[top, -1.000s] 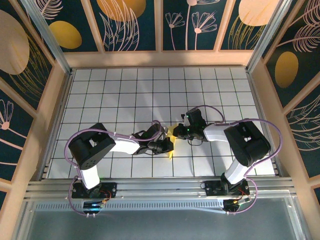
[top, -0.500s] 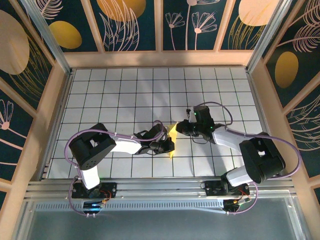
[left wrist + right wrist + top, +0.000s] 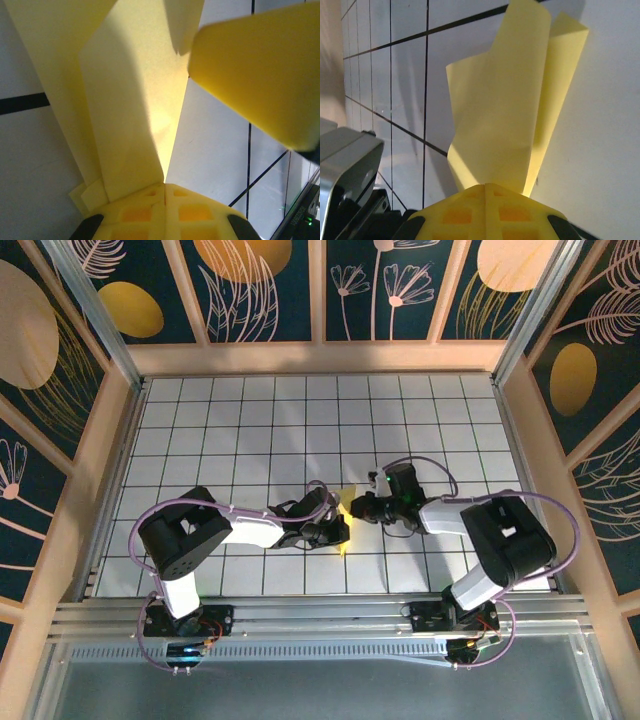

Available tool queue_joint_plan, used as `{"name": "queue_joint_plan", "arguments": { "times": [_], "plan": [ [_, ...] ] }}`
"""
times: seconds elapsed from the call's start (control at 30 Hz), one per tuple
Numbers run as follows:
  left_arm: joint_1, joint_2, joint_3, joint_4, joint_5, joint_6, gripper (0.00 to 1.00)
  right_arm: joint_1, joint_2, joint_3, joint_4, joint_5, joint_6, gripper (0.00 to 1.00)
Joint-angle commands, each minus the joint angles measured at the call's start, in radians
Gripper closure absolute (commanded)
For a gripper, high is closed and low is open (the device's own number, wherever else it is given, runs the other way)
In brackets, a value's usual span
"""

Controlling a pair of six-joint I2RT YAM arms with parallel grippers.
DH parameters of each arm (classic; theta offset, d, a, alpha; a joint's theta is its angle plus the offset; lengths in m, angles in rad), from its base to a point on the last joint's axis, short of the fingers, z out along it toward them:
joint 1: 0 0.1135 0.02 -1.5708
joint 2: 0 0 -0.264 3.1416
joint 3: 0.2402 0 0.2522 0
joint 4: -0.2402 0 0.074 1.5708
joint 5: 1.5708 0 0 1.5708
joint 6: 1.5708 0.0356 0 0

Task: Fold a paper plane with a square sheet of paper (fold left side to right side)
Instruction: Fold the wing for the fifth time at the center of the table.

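1. The left gripper [image 3: 338, 531] serves as the landmark. Its yellow jaws are pressed fully together. In the left wrist view the folded sheet of paper [image 3: 132, 105] rises straight out of their tips, so it looks pinched there.
2. The sheet sits immediately right of the left gripper, partly lifted off the tiled table [image 3: 250, 420]. Its long axis runs near-to-far, across the line the left gripper points along. One yellow end shows nearer than that gripper and the other beyond it.
3. Just right of the left gripper and slightly beyond it, the right gripper [image 3: 360, 508] faces it. Its jaws are likewise closed tight, and the sheet lies behind their tips, not pinched, in the right wrist view.
4. Judgement: only the left claw has the paper; the right one is empty beside it. The fold likely calls for the left gripper to anchor the sheet while the right gripper works the fold.
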Motion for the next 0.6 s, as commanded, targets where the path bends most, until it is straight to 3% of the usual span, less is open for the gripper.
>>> {"name": "queue_joint_plan", "arguments": {
  "times": [0.0, 0.57],
  "plan": [
    [-0.001, 0.056, -0.02, -0.156, -0.06, 0.014, 1.0, 0.002, 0.043, 0.039, 0.051, -0.011, -0.037, 1.0],
    [-0.002, 0.059, -0.021, -0.166, -0.069, 0.012, 1.0, -0.034, 0.177, 0.145, -0.039, 0.043, -0.138, 1.0]
  ]
}}
